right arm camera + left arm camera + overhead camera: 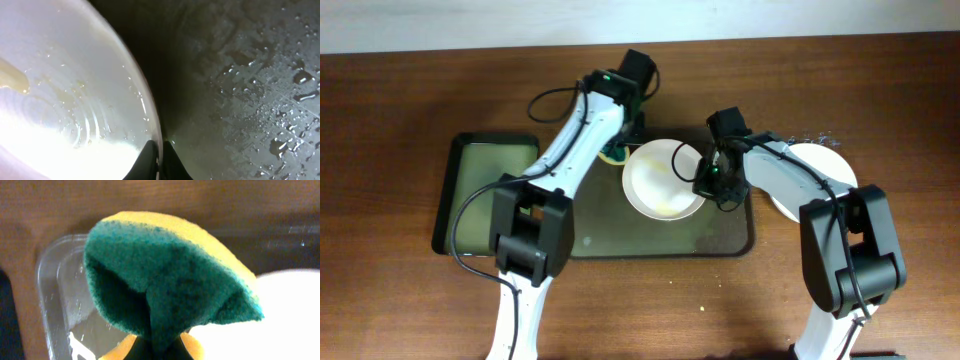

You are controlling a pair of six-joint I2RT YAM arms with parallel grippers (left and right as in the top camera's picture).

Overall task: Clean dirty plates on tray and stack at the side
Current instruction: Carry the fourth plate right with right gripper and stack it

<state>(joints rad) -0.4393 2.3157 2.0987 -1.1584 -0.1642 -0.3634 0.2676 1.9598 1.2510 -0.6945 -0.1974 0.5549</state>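
A white plate point(660, 180) with yellow smears is held over the dark olive-grey tray point(720, 238). My right gripper point(705, 185) is shut on its right rim; the right wrist view shows the fingers point(161, 160) pinching the plate's edge point(75, 115) above the wet tray point(250, 100). My left gripper point(620, 140) is shut on a green and yellow sponge point(165, 275), held at the plate's upper left edge point(280, 315). Another white plate point(815, 170) lies on the table at the right, partly hidden by the right arm.
A smaller black-rimmed tray with a greenish inside point(485, 195) lies at the left. A corner of the dark olive-grey tray shows under the sponge in the left wrist view. Brown wooden table point(400, 100) surrounds everything.
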